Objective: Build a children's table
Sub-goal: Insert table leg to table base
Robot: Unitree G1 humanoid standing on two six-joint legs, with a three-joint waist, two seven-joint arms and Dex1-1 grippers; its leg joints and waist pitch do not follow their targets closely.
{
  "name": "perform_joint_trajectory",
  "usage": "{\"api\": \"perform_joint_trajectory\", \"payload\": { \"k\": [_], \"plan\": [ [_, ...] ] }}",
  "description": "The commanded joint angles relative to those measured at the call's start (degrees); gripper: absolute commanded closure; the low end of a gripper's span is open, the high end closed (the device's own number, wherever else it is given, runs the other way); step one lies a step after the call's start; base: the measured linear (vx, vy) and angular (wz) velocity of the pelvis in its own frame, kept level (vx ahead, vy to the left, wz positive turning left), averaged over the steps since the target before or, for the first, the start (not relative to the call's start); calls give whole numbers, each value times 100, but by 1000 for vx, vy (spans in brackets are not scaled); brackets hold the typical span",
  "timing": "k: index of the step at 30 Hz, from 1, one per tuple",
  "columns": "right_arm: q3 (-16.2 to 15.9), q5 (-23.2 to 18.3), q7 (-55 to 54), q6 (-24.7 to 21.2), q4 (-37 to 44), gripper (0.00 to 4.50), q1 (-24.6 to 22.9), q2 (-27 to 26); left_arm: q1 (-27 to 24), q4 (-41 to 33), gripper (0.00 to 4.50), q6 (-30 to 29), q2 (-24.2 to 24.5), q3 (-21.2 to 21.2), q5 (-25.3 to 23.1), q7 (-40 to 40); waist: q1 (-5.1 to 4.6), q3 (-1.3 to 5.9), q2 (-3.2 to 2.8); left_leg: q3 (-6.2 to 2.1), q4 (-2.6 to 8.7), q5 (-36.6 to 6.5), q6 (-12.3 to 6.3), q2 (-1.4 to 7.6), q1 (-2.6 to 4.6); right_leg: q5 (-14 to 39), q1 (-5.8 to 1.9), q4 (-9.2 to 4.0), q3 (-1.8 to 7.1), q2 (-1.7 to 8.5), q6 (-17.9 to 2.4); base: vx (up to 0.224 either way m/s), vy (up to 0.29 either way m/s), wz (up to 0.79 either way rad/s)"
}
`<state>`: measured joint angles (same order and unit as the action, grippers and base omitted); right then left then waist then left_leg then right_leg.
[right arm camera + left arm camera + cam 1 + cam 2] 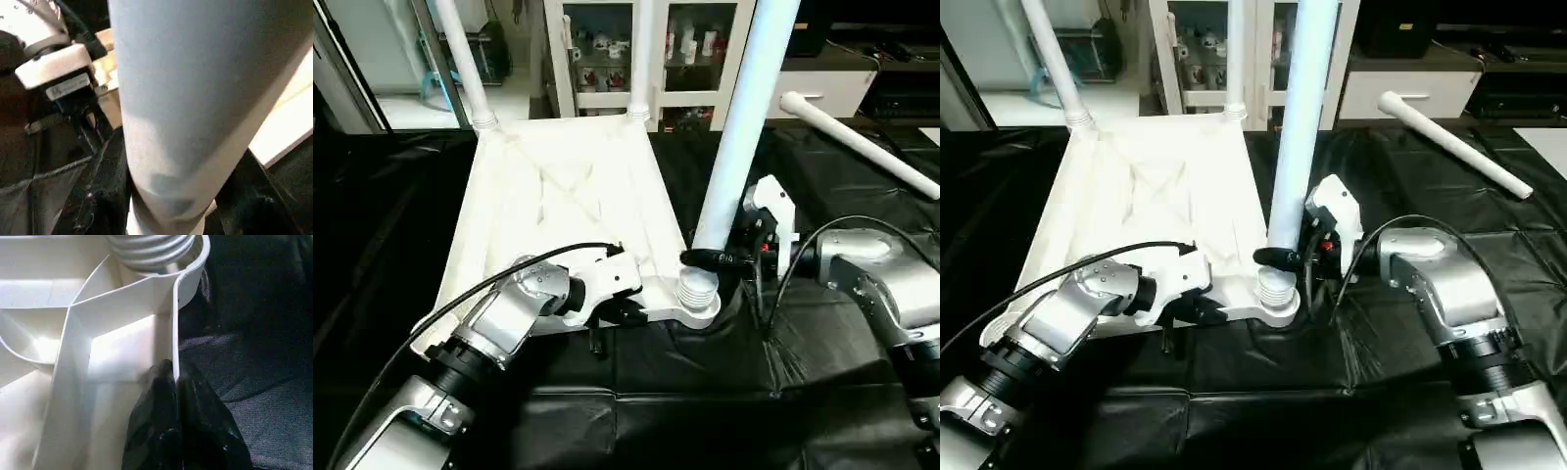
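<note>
My left gripper (625,315) pinches the tabletop (558,211) rim, upside down on the counter (724,392). Right gripper (724,257) clasps the leg (736,137) in the near socket (697,294). Risk: leg tilts, threads cross, w/ tabletop sliding.

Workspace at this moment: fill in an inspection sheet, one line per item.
Surface: black-covered work table, cloth wrinkled.
Job's things: tabletop lies underside up; two legs stand in its far corners; third leg stands in the near corner socket; fourth leg lies loose on the cloth.
Clutter: nothing seen.
Grippers: left claw pinches the tabletop's edge; right claw grips the third leg.
Cables: black cables run along both forearms.
Surroundings: white glass-door cabinet behind.
</note>
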<state>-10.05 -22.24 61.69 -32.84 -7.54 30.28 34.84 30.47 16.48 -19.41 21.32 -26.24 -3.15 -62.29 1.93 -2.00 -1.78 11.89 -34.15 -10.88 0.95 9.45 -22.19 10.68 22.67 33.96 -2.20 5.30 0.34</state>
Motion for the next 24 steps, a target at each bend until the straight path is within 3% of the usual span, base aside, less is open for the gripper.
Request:
{"api": "perform_joint_trajectory", "payload": {
  "k": [1, 2, 3, 10, 11, 13, 14, 20, 24],
  "plan": [
    [-151, -7, 220, -252, -14, 268, -9, 153, -111, -8, 450, -74, 55, -130, -53, -83, 3, 334, 65, -171, 378, -859, -354, 377, 163, 440, -248, -294, 180, 299, -1580, 0, 0, 0],
    [-148, -18, 239, -264, -2, 268, -5, 170, -112, -10, 450, -75, 56, -130, -53, -83, 9, 332, 64, -170, 374, -861, -379, 378, 158, 451, -248, -301, 183, 308, -1586, 0, 0, 0],
    [-138, -55, 305, -306, 40, 268, 9, 227, -117, -18, 450, -82, 61, -129, -54, -83, 13, 334, 120, -171, 368, -822, -409, 383, 153, 470, -253, -283, 186, 318, -1594, 0, 0, 0],
    [-149, -53, 462, -409, 85, 268, 108, 263, -102, -5, 450, -104, 43, -117, -53, -51, 7, 327, 119, -168, 360, -826, -374, 383, 157, 588, -229, -293, 188, 310, -1574, 0, 0, 0],
    [-200, 61, 390, -274, -7, 268, 104, 193, -90, 14, 450, -90, 37, -119, -60, -45, 11, 336, 99, -168, 351, -766, -386, 380, 157, 518, -229, -282, 187, 315, -1590, 0, 0, 0],
    [-217, 187, 221, -120, -193, 268, 121, 52, -81, 30, 450, -77, 31, -120, -64, -40, 9, 341, 112, -161, 344, -727, -398, 377, 161, 460, -221, -278, 185, 309, -1603, 0, 0, 0],
    [-196, 228, 81, -81, -410, 268, 181, -88, -77, 35, 450, -75, 25, -121, -61, -43, -6, 332, 81, -162, 349, -803, -350, 367, 156, 558, -212, -295, 181, 306, -1617, 0, 0, 0],
    [-325, 374, 37, 45, -804, 268, 294, -281, -87, 12, 450, -78, 38, -137, -59, -66, -18, 331, 73, -169, 364, -934, -256, 367, 162, 530, -229, -286, 174, 288, -1604, 0, 0, 0],
    [-353, 487, 39, 130, -1012, 268, 382, -397, -74, -2, 450, -103, 58, -129, -52, -91, -38, 317, 85, -176, 378, -1163, -159, 366, 168, 845, -221, -313, 178, 300, -1555, 0, 0, 0]
  ]
}}
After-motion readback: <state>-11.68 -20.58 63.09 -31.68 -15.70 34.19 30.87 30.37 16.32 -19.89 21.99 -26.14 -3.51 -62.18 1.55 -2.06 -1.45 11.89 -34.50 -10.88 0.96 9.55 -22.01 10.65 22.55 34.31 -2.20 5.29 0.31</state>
